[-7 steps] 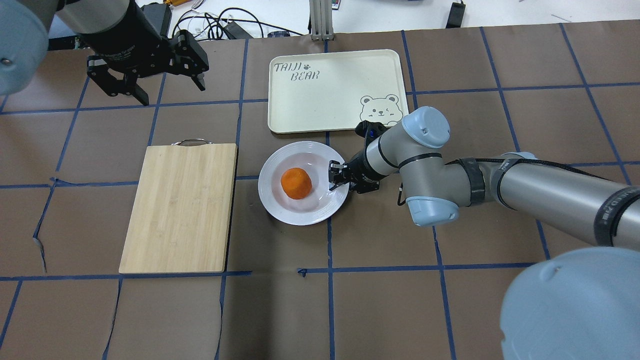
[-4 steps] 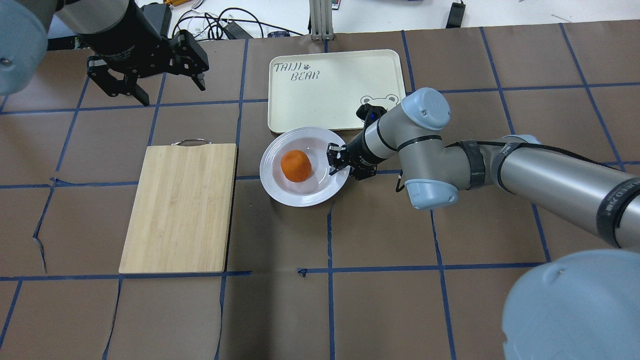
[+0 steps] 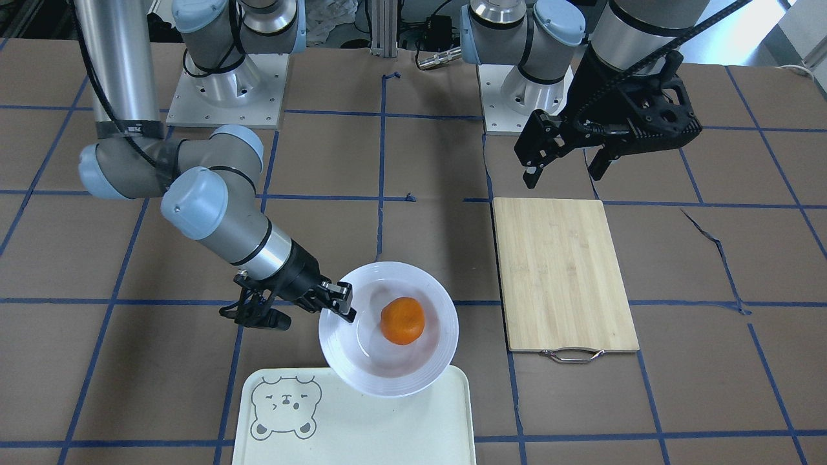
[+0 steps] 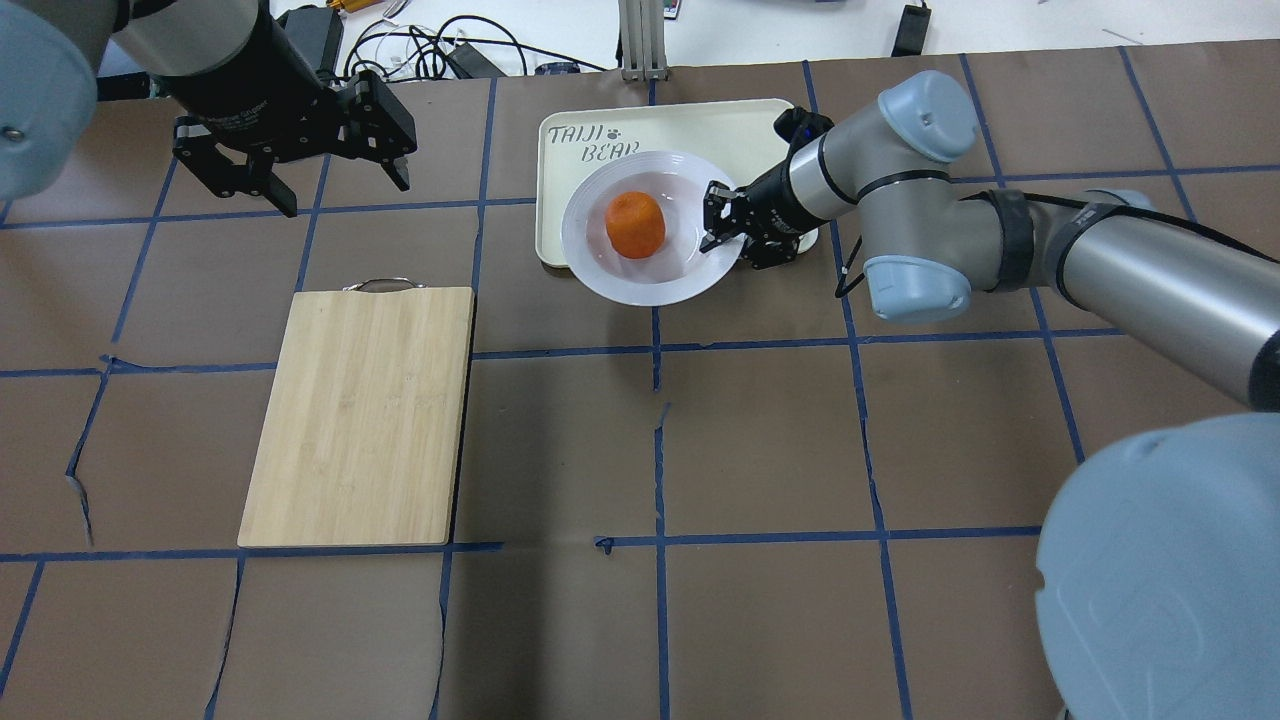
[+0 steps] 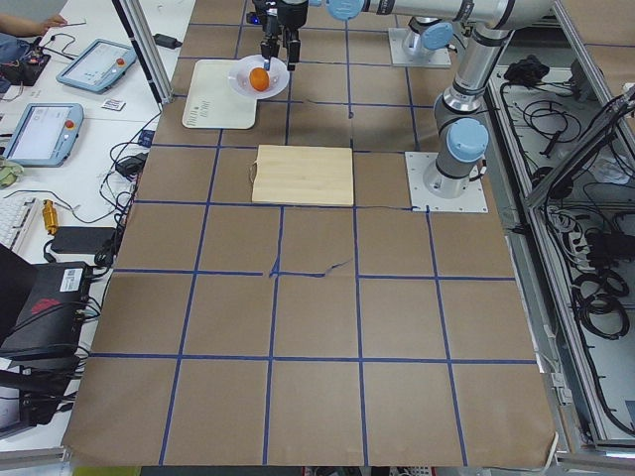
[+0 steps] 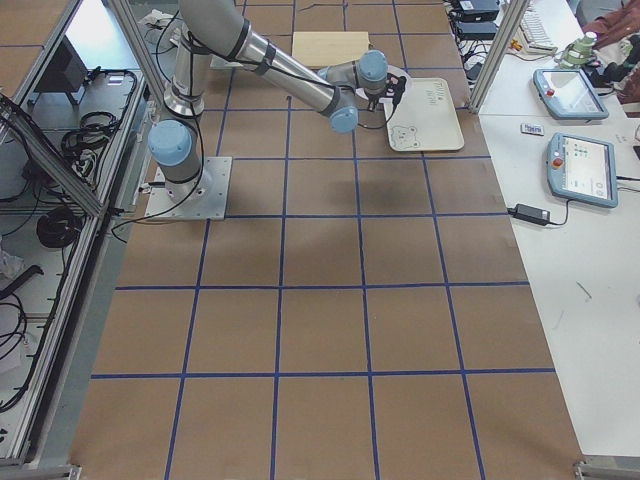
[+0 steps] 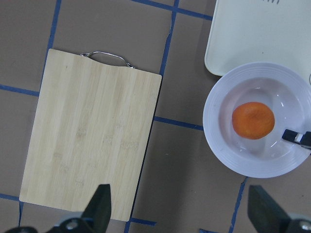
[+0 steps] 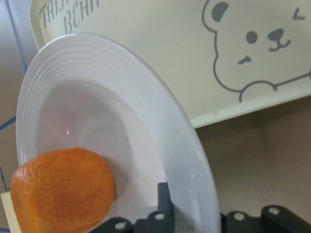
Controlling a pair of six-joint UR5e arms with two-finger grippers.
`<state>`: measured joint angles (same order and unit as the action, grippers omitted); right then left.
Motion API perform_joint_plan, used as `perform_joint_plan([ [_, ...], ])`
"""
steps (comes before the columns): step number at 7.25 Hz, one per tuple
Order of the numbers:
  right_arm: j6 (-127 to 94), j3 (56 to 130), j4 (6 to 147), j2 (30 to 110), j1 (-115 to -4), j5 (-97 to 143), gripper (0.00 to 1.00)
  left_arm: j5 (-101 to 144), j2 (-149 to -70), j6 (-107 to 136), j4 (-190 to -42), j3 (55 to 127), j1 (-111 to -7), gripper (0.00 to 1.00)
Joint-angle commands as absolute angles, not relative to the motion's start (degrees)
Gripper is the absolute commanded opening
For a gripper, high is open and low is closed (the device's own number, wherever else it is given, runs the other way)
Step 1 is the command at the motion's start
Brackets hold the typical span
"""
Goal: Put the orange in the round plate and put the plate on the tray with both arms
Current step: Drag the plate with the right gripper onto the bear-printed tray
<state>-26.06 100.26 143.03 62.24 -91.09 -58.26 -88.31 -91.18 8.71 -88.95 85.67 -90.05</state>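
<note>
The right gripper [image 4: 722, 226] is clamped on the right-hand rim of the round plate [image 4: 598, 262], one finger above the rim and one beneath it, in the upper centre of the overhead view. The plate overlaps the lower edge of the tray [image 4: 700, 125]; it may be raised clear of that edge, though no view settles this. The orange [image 4: 635, 224] sits in the plate's well, a little left of centre. The plate looks stiff, glossy and breakable, so a one-sided pinch probably invites slipping and sagging. The round fruit would likely roll at any tilt. The wide rim is the natural place to grip, and the free left rim suits a second hold. The left gripper [image 4: 345, 190] hangs spread and empty at upper left, above the bamboo cutting board [image 4: 360, 415]
</note>
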Motion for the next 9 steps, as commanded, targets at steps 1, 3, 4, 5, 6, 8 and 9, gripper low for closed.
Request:
perform_joint_plan([
  [1,-27.5,89.0,141.5,54.8,-89.8,-59.4,0.00,-88.4,-91.1,4.1,-88.9,85.7,-90.1,1.00],
  [3,-26.5,83.2,138.7,48.5,-89.8,-60.3,0.00,-88.6,-90.8,4.1,-88.9,85.7,-90.1,1.00],
  [4,-27.0,81.7,138.8,46.1,-89.8,-62.0,0.00,-88.9,-90.7,4.3,-90.1,84.8,-90.1,1.00],
  [5,-27.8,80.6,138.6,45.9,-89.8,-62.2,0.00,-89.3,-90.4,4.4,-90.5,84.8,-89.9,1.00],
  [6,-29.3,80.3,138.6,46.0,-89.8,-61.8,0.06,-91.0,-90.4,4.4,-91.3,84.6,-90.0,1.00],
  [8,-29.0,79.3,137.4,47.3,-89.8,-62.8,0.99,-90.6,-90.3,4.4,-91.6,84.8,-89.9,1.00],
  [9,-27.1,78.4,133.9,48.5,-89.7,-64.1,0.99,-90.4,-90.3,4.4,-91.2,85.4,-89.9,1.00],
])
